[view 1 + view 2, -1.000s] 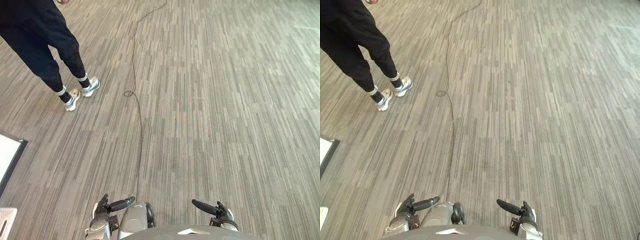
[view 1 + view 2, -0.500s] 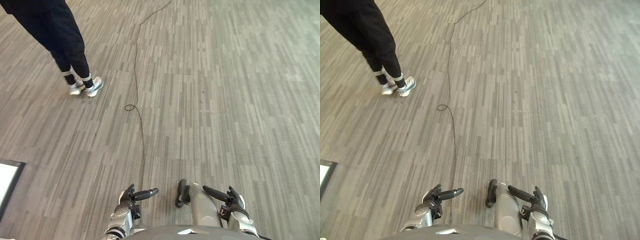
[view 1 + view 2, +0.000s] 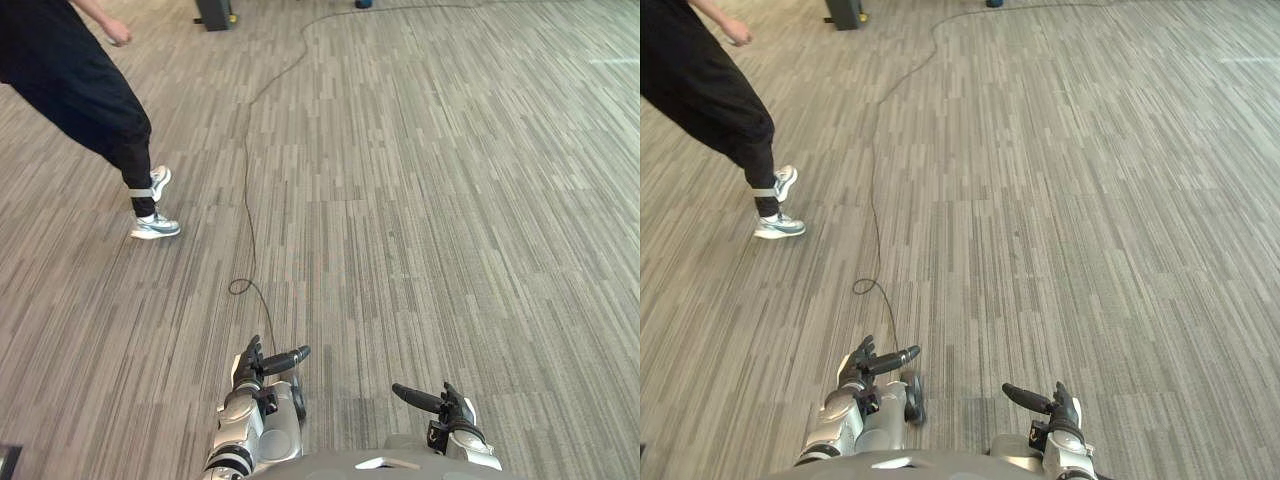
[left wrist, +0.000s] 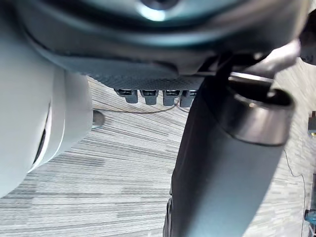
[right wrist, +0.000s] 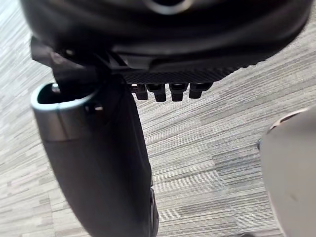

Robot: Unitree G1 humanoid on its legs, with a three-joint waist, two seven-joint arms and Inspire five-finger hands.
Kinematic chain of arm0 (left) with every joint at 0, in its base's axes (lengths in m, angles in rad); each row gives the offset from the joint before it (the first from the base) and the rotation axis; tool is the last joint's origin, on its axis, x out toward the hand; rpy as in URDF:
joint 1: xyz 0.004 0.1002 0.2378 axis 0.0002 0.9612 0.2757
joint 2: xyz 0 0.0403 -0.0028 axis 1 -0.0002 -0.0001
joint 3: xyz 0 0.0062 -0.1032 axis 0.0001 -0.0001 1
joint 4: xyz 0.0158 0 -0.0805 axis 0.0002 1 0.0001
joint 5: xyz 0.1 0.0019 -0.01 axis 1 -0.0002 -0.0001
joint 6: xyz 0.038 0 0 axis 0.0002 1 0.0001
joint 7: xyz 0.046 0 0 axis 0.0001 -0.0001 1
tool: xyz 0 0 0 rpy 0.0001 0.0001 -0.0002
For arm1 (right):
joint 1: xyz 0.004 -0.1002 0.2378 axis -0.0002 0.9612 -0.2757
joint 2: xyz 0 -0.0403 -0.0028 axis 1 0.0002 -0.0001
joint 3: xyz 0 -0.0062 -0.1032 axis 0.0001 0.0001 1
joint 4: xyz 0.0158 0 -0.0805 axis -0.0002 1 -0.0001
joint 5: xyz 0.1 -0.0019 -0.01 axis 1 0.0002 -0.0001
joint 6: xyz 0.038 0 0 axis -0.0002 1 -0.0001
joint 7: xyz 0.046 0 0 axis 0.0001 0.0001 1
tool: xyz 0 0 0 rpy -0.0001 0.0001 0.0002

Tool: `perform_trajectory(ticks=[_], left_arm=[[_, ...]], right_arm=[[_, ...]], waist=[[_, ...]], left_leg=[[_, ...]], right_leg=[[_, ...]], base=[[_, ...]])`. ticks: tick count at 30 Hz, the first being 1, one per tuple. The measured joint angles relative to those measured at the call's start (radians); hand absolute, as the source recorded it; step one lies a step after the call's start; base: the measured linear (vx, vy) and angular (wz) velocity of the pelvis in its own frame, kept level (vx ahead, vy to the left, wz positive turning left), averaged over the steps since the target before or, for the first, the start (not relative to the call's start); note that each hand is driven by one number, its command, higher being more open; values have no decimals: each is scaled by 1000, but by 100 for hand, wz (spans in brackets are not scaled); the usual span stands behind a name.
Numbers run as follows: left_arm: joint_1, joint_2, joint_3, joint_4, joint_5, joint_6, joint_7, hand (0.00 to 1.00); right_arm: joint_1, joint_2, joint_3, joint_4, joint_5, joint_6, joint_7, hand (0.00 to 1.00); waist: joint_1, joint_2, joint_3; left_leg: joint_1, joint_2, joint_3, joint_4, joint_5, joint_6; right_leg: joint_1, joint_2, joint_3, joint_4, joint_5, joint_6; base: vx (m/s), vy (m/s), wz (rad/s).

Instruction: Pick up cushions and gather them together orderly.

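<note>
Hanging over the carpet (image 3: pixel 450 200), left hand (image 3: pixel 258 364) and right hand (image 3: pixel 443 405) seem relaxed, empty.

Open office-type or lab hall: a wide floor of striped grey carpet tiles (image 3: pixel 450 200), a person (image 3: pixel 85 95) mid-stride, a dark equipment base (image 3: pixel 213 12) at the far edge.

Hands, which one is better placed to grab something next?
Right, only slightly. The left hand and right hand both hang open and empty over the carpet, but a person is on the left side, so the right likely has freer floor.
</note>
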Motion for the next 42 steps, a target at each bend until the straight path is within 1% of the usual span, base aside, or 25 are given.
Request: perform_trajectory(ticks=[2, 3, 4, 7, 8, 10, 11, 14, 15, 16, 18, 19, 20, 21, 22, 24, 27, 29, 32, 33, 35, 37, 38, 40, 42], left_arm=[[-5, 27, -22, 15, 0, 11, 7, 100], [-13, 49, -25, 32, 1, 22, 13, 100], [-24, 57, -27, 73, 2, 31, 19, 100], [-24, 62, -59, 111, 35, 48, 26, 100], [-20, 62, -69, 111, 38, 48, 26, 100], [-5, 64, -88, 114, 38, 48, 25, 100], [-7, 72, -112, 139, 38, 50, 24, 100], [-8, 72, -115, 155, 39, 57, 22, 100], [-9, 70, -116, 161, 40, 57, 19, 100], [-25, 58, -123, 188, 42, 57, 17, 100], [-38, 37, -125, 190, 59, 59, 8, 100], [-34, 10, -119, 190, 75, 59, 8, 100], [-30, -5, -107, 188, 79, 58, 7, 100], [-29, -6, -106, 187, 79, 58, 7, 100], [-27, -18, -93, 167, 78, 60, 3, 100], [-25, -17, -78, 143, 78, 58, 0, 100], [-23, -5, -55, 88, 68, 40, 7, 100], [-14, -7, -54, 49, 53, 15, 7, 100], [-11, -24, -46, 30, 53, -4, 6, 100], [-16, -27, -43, 27, 41, -15, 0, 100], [-18, -27, -42, 32, 27, -16, 1, 100], [-16, -21, -40, 38, 27, -7, 5, 100], [-17, -22, -33, 55, 19, 0, 11, 100], [-39, 5, -24, 91, 15, 5, 20, 100], [-46, 20, -33, 132, 8, 26, 28, 100]], right_arm=[[16, 25, -13, -2, -1, 2, 2, 100], [12, 38, -12, -3, -16, 3, 4, 100], [10, 34, -4, -16, -18, 1, 21, 100], [3, 17, -1, -49, -19, -11, 29, 100], [3, 15, -2, -55, -21, -14, 29, 100], [0, 17, -2, -84, -24, -26, 29, 100], [-16, 18, -5, -91, -25, -29, 29, 100], [-30, 16, -8, -77, -25, -27, 34, 100], [-33, 14, -17, -72, -22, -24, 38, 100], [-62, -4, -35, -53, -24, -21, 40, 100], [-75, -13, -64, -48, -26, -22, 42, 100], [-72, -15, -104, -45, -24, -19, 40, 100], [-66, -20, -110, -46, -28, -17, 40, 100], [-66, -19, -109, -46, -28, -17, 40, 100], [-60, -16, -85, -51, -38, -18, 43, 100], [-57, -23, -49, -46, -37, -17, 38, 100], [-46, -28, 0, -30, -34, -11, 31, 100], [-34, -27, 6, -21, -21, -6, 25, 100], [-25, -29, 7, -20, -16, -5, 18, 100], [-25, -29, 16, -17, -16, -4, 17, 100], [-23, -27, 26, -3, -16, -3, 14, 100], [6, -17, 42, -1, -17, 3, 10, 100], [19, -17, 46, -2, -18, 2, 12, 100], [23, 11, 44, -7, -17, -1, 16, 100], [7, 3, 49, -14, -19, -2, 30, 100]], waist=[[1, -44, -21], [0, -72, -21], [-9, -71, -16], [-27, -50, -3], [-27, -45, 0], [-41, -39, 1], [-55, -39, 2], [-58, -36, 5], [-63, -35, 7], [-63, 10, 16], [-68, 22, 26], [-78, 35, 20], [-90, 54, 22], [-90, 55, 23], [-85, 87, 24], [-75, 92, 27], [-47, 65, 43], [-37, 52, 47], [-26, 54, 48], [-15, 51, 45], [-5, 40, 32], [8, 17, -11], [7, 0, -36], [6, -57, -44], [-6, -56, -36]], left_leg=[[18, -28, 29, 63, -71, 17], [78, -50, 64, 56, -105, 32], [153, -66, 83, 25, -138, 47], [335, -69, 123, -74, -166, 53], [370, -66, 131, -101, -171, 46], [479, -48, 167, -187, -203, -3], [536, -38, 201, -216, -228, -33], [638, -45, 269, -285, -233, -42], [668, -50, 269, -300, -234, -44], [696, -24, 269, -313, -213, -56], [710, -37, 252, -320, -125, -79], [732, -32, 234, -293, -58, -116], [687, 31, 181, -97, -30, -143], [678, 40, 172, -68, -26, -146], [490, 140, 51, 383, 11, -159], [370, 156, 7, 607, -4, -150], [197, 139, 11, 653, -92, -101], [116, 130, 21, 519, -128, -51], [58, 86, -12, 174, -139, -47], [28, 49, -80, 10, -126, -69], [24, 28, -120, -100, -110, -84], [28, 1, -117, -54, -26, -41], [31, -22, -108, -20, -13, -28], [89, -60, -25, 11, -89, 0], [205, -92, 19, -4, -151, 37]], right_leg=[[-37, -44, 38, 130, 23, 36], [-120, -77, 79, 350, 75, 64], [-246, -97, 107, 621, 217, 60], [-449, -125, 22, 885, 211, 45], [-479, -127, -11, 884, 207, 40], [-596, -127, -152, 811, 183, 25], [-650, -121, -255, 676, 175, 8], [-658, -70, -392, 336, 217, -26], [-654, -48, -395, 266, 310, -90], [-634, 0, -406, 272, 314, -182], [-642, -22, -404, 344, 254, -208], [-618, -31, -410, 386, 201, -213], [-540, 4, -411, 345, 146, -184], [-531, 10, -411, 339, 142, -180], [-443, 90, -387, 262, 132, -173], [-372, 144, -333, 205, 121, -190], [-249, 185, -222, 136, 101, -207], [-181, 187, -163, 102, 96, -173], [-109, 182, -76, 54, 80, -128], [-84, 177, -20, 35, 63, -101], [-57, 165, 45, 21, 21, -70], [-17, 123, 113, 21, -17, -32], [-40, 98, 132, 77, -22, -10], [-173, 24, 150, 411, 1, 53], [-340, -40, 128, 794, 140, 100]], base=[[603, 343, -25], [714, 397, -43], [581, 324, -43], [539, 221, -29], [576, 141, -32], [539, 30, -34], [510, -21, -49], [566, -55, -56], [650, -109, -43], [757, -154, -37], [520, -139, -21], [551, -211, -8], [618, -269, -6], [585, -269, -42], [362, -170, -52], [409, -95, -90], [357, 22, -121], [309, 90, -106], [401, 175, -91], [573, 286, -97], [529, 298, -105], [654, 362, -96], [697, 369, -91], [608, 325, -74], [663, 331, -62]])
